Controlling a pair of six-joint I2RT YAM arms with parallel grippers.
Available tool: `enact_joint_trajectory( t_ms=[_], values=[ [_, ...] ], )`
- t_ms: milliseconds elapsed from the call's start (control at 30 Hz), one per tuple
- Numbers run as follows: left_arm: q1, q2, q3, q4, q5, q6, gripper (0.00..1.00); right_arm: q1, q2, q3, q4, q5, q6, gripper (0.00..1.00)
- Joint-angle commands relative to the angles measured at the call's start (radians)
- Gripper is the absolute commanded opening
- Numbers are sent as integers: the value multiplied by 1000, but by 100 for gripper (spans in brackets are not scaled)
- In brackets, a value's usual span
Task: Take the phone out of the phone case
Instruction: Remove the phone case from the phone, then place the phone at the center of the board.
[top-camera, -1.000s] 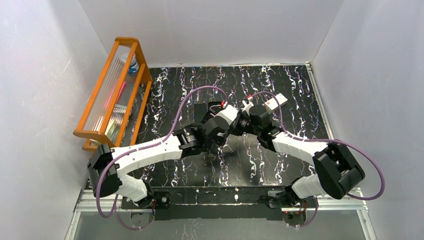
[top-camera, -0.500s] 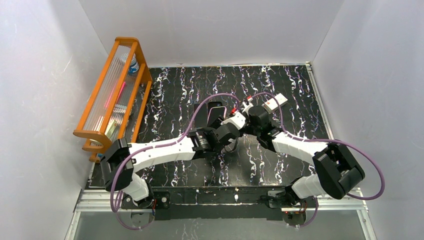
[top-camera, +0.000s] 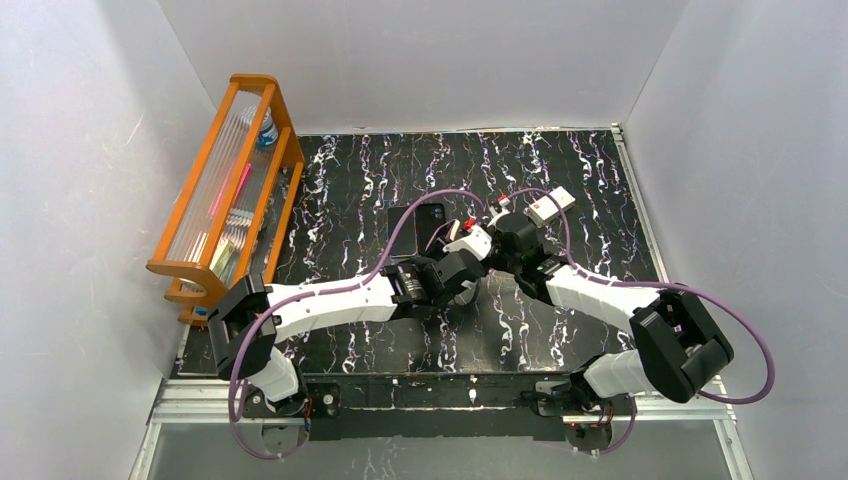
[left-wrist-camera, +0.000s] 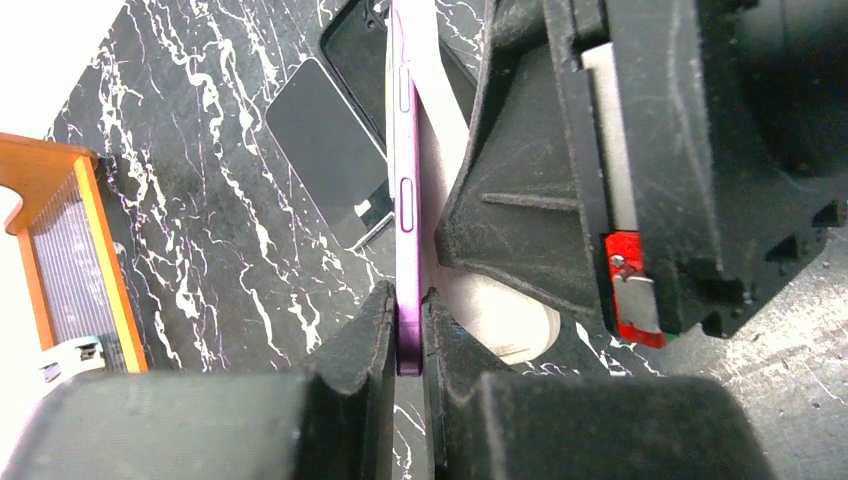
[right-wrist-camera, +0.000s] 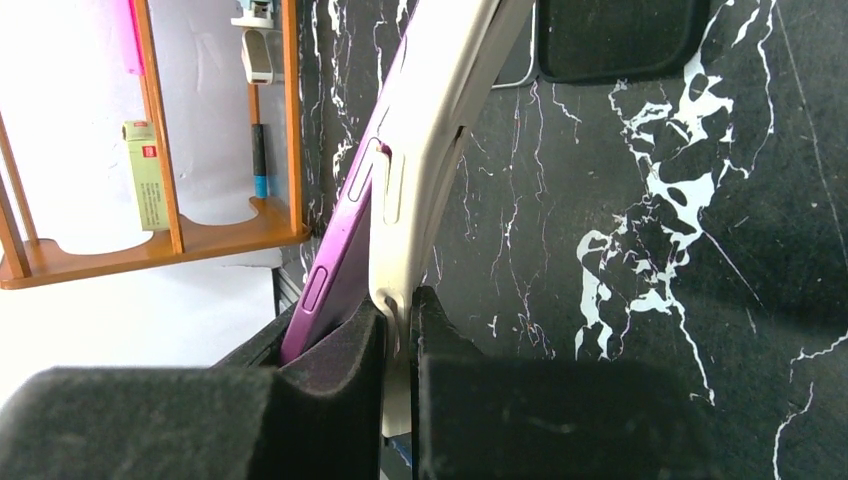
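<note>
— State of left jaws?
— Pinched shut on the purple phone (left-wrist-camera: 405, 200), held edge-on and upright.
— And right jaws?
— Clamped tight on the rim of the cream phone case (right-wrist-camera: 440, 120). Phone splayed away from it at the near end, touching further up.
— Whereabouts?
— Between both arms, over mid-bench (top-camera: 560, 170).
— Beyond that?
— Dark slab (left-wrist-camera: 335, 160) lying flat; orange rack (top-camera: 225, 180) at far left.

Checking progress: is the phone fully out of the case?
No, the phone gapes from the case at its near end, but its far end sits inside it.
</note>
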Motion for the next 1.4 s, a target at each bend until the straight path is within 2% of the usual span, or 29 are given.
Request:
enact_joint_trajectory(
  t_ms=[0, 167, 333, 567, 667, 767, 1000, 1267, 1367],
  values=[
    [-52, -46, 2, -9, 17, -67, 0, 6, -35, 60, 96, 41, 38, 1],
    [-124, -79, 22, -45, -6, -92, 0, 4, -6, 81, 73, 125, 37, 1],
    [-140, -110, 53, -141, -43, -150, 0, -4, 44, 156, 0, 223, -30, 1],
    [-137, -145, 73, -327, -163, -235, 0, -115, 125, 200, -51, 236, -96, 1],
    [-110, -109, 87, -454, -164, -289, 0, -186, 102, 144, -40, 164, -116, 1],
    [-82, -93, 54, -475, -116, -316, 0, -235, 49, 73, -21, 113, -153, 1],
    [-43, -6, 7, -481, -97, -336, 0, -244, -48, -27, 1, -29, -256, 1],
    [-39, 169, 52, -514, -108, -353, 0, -244, -53, -113, 70, -176, -275, 1],
    [-39, 209, 63, -533, -115, -382, 4, -244, -46, -128, 80, -202, -284, 1]
  ],
)
